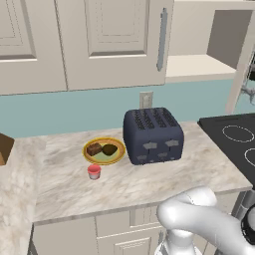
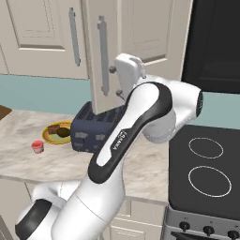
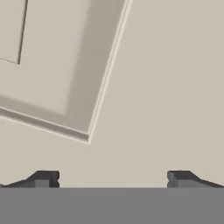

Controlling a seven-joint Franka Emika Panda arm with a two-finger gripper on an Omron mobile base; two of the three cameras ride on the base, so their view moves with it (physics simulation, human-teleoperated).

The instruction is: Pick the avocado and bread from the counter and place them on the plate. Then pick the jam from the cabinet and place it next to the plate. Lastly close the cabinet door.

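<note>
- Beige recessed-panel door [image 3: 131, 87] of the wall cabinet [image 1: 109, 40] sits right in front of the hand camera, its raised moulding running slantwise across the hand view.
- Same cabinet, in the left base view, has its right-hand bay standing open, showing a pale inner shelf [image 1: 199, 67]; vertical silver bar handle [image 1: 162, 40] hangs on the door beside the opening.
- White arm with dark joints [image 2: 136, 126] rises up to the door that stands out edge-on from the cabinet in the right base view.
- Beige marble-patterned tabletop [image 1: 64, 184] carries everything below.
- Black glass hob [image 2: 206, 173] lies at the right end of the tabletop.
- Dark blue four-slot toaster [image 1: 152, 135] stands just right of the plate.
- Round plate with yellow-orange rim and pale green centre [image 1: 104, 150] holds two items.
- Small brown loaf-shaped bread [image 1: 93, 148] lies on the plate's left half.
- Dark olive-brown avocado ball [image 1: 110, 149] lies on its right half, beside the bread.
- Small red jam jar [image 1: 94, 171] stands upright on the tabletop, just in front of the plate.
- Two-finger tool [image 3: 113, 177] has its dark tips spread wide, nothing between them.
</note>
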